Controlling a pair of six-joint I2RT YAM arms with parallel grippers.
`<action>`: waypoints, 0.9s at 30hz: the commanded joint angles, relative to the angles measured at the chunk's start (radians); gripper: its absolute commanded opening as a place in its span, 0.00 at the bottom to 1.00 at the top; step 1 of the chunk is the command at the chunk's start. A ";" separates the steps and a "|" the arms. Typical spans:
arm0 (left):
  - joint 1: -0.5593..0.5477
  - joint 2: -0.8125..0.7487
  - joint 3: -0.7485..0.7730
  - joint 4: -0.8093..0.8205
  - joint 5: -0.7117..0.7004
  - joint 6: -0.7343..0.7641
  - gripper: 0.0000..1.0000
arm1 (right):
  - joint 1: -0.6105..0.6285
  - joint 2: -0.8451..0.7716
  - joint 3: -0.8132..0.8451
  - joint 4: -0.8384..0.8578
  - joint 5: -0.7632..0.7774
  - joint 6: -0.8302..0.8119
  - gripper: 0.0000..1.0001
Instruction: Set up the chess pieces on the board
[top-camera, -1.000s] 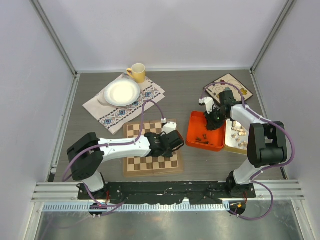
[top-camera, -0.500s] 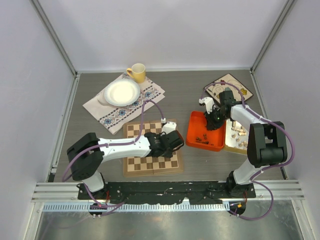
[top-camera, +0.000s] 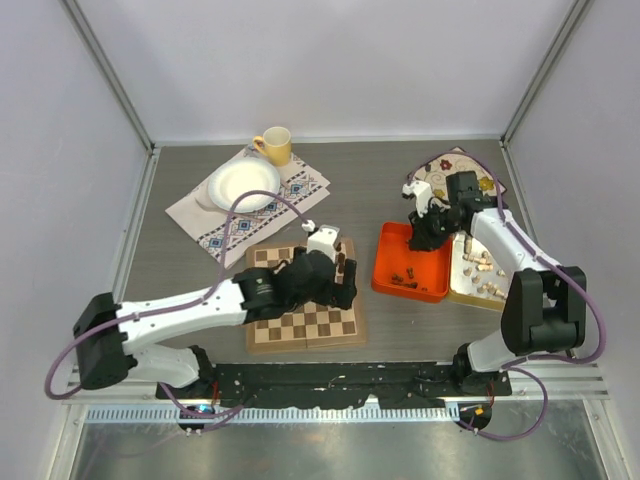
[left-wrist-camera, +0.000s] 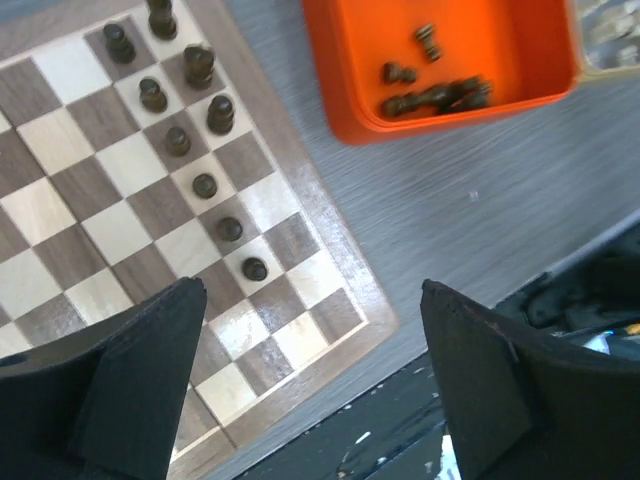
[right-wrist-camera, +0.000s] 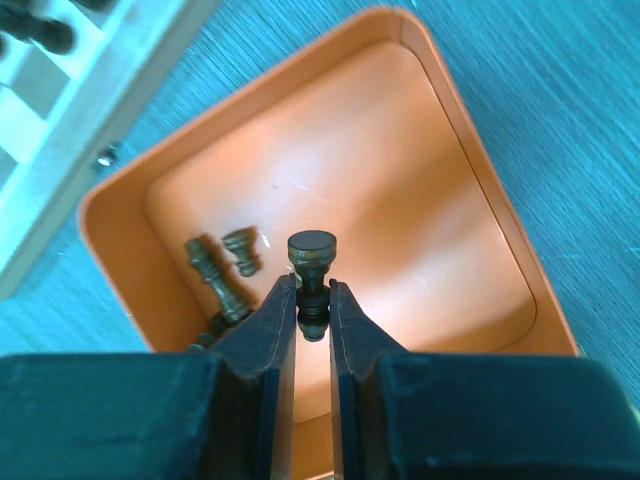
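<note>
The board (top-camera: 300, 325) lies in front of my left arm. A file of several dark chess pieces (left-wrist-camera: 205, 185) stands along its right edge, with bare squares (left-wrist-camera: 120, 230) beside them. My left gripper (left-wrist-camera: 315, 375) hangs open above the board's right side with nothing between its fingers; in the top view the left gripper (top-camera: 343, 278) is over the board's right side. My right gripper (right-wrist-camera: 313, 300) is shut on a dark chess piece (right-wrist-camera: 312, 250), held above the orange tray (right-wrist-camera: 400, 200). In the top view the right gripper (top-camera: 418, 238) is over the tray's far end.
The orange tray (top-camera: 432, 285) holds a few loose dark pieces (left-wrist-camera: 435, 97). A yellow tray (top-camera: 462, 290) with pale pieces lies right of it, a floral plate (top-camera: 480, 172) behind. At the back left are a patterned cloth (top-camera: 300, 185), white plate (top-camera: 243, 185) and yellow cup (top-camera: 275, 145).
My left gripper has opened and lifted off the board's right side. My right gripper has risen slightly over the orange tray, still shut on the dark piece.
</note>
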 joint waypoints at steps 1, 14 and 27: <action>0.039 -0.156 -0.138 0.318 0.091 0.194 1.00 | -0.006 -0.073 0.090 -0.115 -0.177 0.041 0.04; 0.327 0.009 -0.177 0.895 0.790 -0.221 0.99 | 0.178 -0.227 0.041 -0.387 -0.403 -0.548 0.05; 0.320 0.075 -0.198 0.926 0.837 -0.313 0.72 | 0.249 -0.253 0.036 -0.225 -0.423 -0.387 0.05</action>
